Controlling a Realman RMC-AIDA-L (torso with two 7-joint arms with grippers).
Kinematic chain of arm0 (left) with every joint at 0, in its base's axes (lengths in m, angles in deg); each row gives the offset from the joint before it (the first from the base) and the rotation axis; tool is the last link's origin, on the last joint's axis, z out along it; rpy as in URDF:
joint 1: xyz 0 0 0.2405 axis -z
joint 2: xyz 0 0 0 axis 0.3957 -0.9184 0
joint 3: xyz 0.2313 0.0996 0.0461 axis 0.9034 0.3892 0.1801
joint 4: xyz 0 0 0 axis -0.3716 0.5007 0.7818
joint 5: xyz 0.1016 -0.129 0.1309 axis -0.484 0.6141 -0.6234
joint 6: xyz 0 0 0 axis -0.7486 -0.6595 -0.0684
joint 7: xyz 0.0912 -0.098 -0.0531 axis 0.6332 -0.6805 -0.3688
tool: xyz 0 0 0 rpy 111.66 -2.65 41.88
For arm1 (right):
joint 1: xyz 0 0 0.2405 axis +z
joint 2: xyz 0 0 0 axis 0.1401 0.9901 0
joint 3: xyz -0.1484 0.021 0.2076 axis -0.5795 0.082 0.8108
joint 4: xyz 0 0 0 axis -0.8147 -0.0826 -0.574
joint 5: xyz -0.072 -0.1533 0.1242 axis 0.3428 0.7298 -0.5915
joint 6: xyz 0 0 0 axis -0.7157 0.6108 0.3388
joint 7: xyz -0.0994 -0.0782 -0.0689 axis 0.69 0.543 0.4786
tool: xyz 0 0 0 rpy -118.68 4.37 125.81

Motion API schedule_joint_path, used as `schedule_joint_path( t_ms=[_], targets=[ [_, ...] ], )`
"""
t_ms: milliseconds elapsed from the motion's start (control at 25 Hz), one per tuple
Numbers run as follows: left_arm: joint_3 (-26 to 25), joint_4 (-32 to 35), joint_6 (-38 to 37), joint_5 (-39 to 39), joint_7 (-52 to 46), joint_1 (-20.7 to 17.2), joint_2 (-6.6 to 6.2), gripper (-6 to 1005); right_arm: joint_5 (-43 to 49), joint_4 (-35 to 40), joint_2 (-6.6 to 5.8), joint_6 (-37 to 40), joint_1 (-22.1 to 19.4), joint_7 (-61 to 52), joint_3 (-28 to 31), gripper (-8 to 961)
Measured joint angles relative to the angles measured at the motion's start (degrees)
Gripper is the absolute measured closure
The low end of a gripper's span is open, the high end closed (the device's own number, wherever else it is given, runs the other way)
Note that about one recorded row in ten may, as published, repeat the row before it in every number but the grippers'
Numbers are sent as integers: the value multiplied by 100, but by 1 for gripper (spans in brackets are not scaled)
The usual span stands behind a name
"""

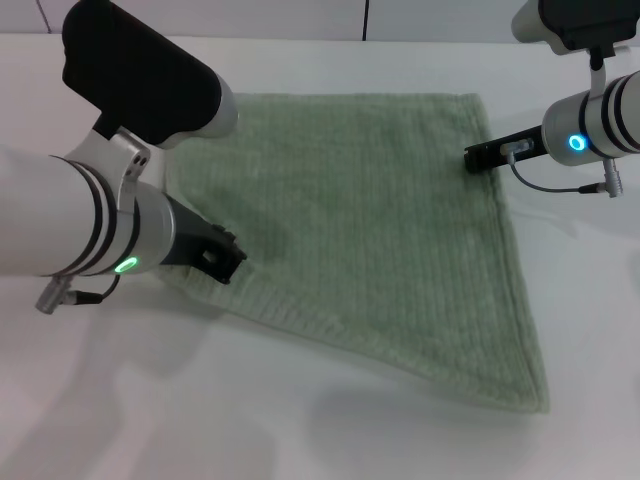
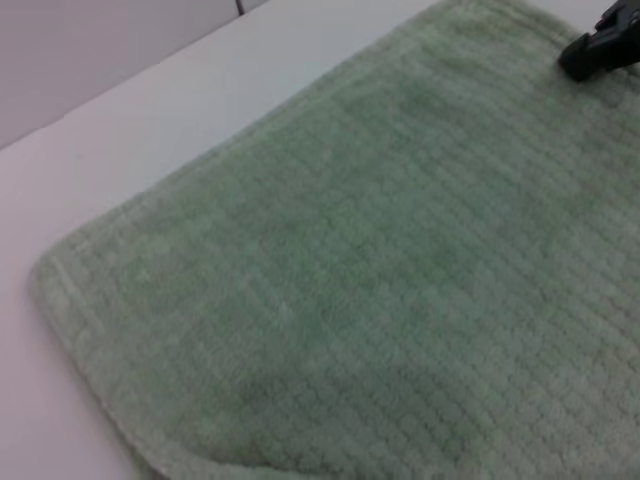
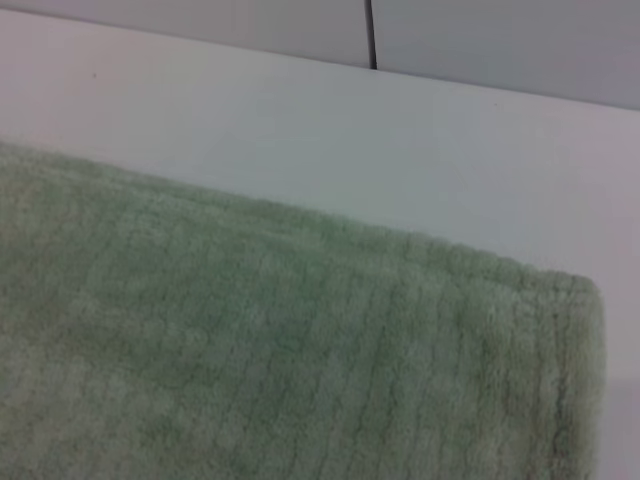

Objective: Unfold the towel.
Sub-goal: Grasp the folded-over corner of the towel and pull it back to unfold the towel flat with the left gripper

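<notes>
Lying flat on the white worktop [image 1: 330, 430], the pale sage-green ribbed terry towel [image 1: 370, 240] looks unfolded; left tool [image 1: 222, 258] and right tool [image 1: 490, 154] should lift clear without dragging hems; both tools are closed.

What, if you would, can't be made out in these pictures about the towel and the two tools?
- Left tool: its own wrist view doesn't show it.
- Right tool: seen side-on in the head view, only a dark tip in the left wrist view.
- Towel: its near-left edge lies under the left arm; both wrist views cut it off.
</notes>
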Motion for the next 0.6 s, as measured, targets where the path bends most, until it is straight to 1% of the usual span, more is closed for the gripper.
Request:
schedule_joint_path(
  t_ms=[240,600],
  targets=[
    [-78,0,187,0,-94,29,8,906,-4,-37,0,-23,0,-1,0,955],
    [-79,37,715,0,-476,238,16,875,-3,-43,0,-29,0,-10,0,955]
  ],
)
